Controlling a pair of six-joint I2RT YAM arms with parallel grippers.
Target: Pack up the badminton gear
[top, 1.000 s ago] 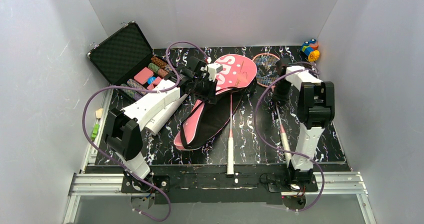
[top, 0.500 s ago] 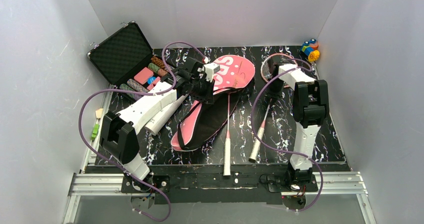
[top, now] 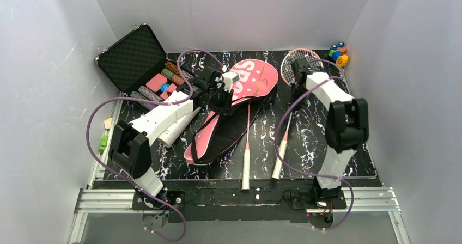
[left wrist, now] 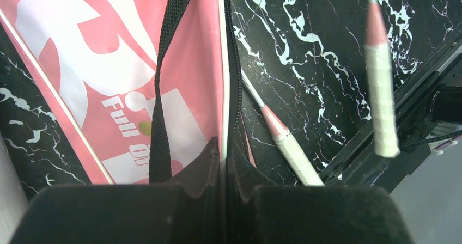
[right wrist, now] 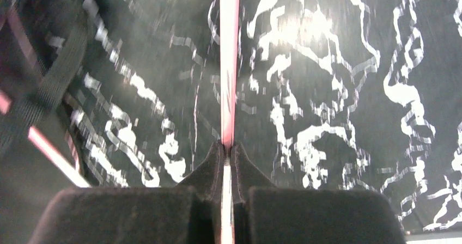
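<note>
Soft, even light is filling the overhead view; motion blur is smearing the marbled mat (right wrist: 338, 135) ahead of the right pincer (right wrist: 228, 145), glare whitening it.

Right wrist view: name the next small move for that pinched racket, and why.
Probably swing the held racket leftward, head toward the cover. The right tool is shut on its shaft, the left tool pinches the cover's edge, and the other racket already runs under that flap.

A black tabletop (top: 264, 146) with white marble veining sits inside a plain enclosure. Pale grey walls (top: 234, 15) stand at 9, 12 and 3 o'clock. An aluminium rail frame (top: 103, 195) runs along 6 o'clock. The light is even.
</note>
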